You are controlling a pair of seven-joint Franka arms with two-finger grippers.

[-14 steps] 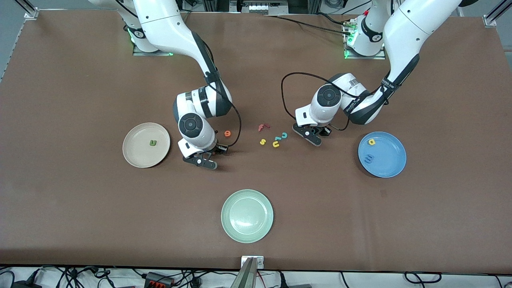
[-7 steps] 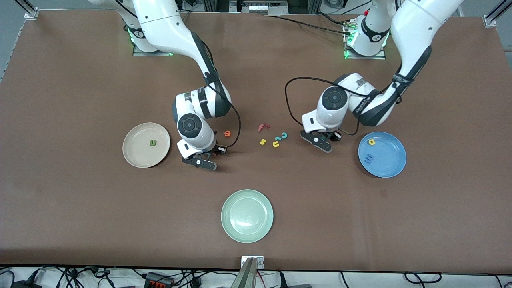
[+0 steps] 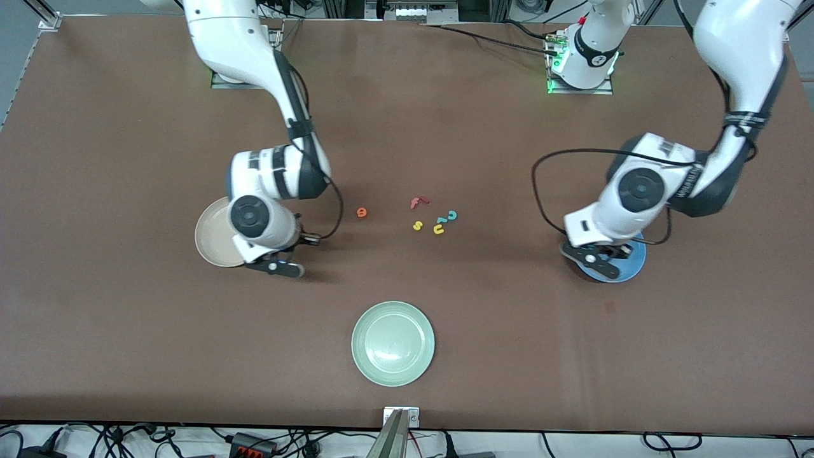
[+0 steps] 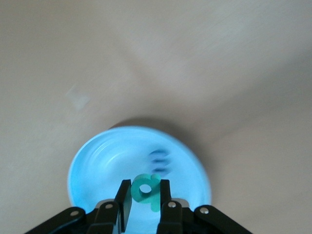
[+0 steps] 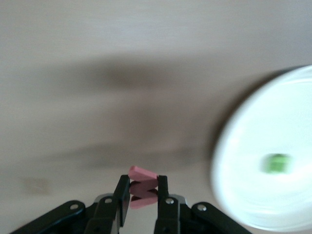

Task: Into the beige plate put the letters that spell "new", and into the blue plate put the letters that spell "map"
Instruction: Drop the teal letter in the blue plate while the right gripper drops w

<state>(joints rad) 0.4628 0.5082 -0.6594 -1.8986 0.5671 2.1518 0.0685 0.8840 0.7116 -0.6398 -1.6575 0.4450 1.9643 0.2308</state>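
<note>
The left end effector [image 4: 145, 207] pinches the teal p [image 4: 146, 189] above the blue plate [image 3: 636, 257]. The right end effector [image 5: 143, 204] clamps the pinkish-red w [image 5: 141, 187] over bare tabletop [image 3: 407, 127] just beside the beige plate [image 3: 213, 238], at its 3 o'clock edge. The orange e [image 3: 362, 212] lies on the tabletop.

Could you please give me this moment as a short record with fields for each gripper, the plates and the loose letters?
left gripper: over the blue plate, fingers shut on the teal p
right gripper: over the table beside the beige plate, fingers shut on the pinkish-red w
blue plate contents: blue m shows in the left wrist view
beige plate contents: dark green n
loose on table: orange e, red f, yellow s, yellow u, teal c
pale green plate: empty, nearest the front camera
</note>
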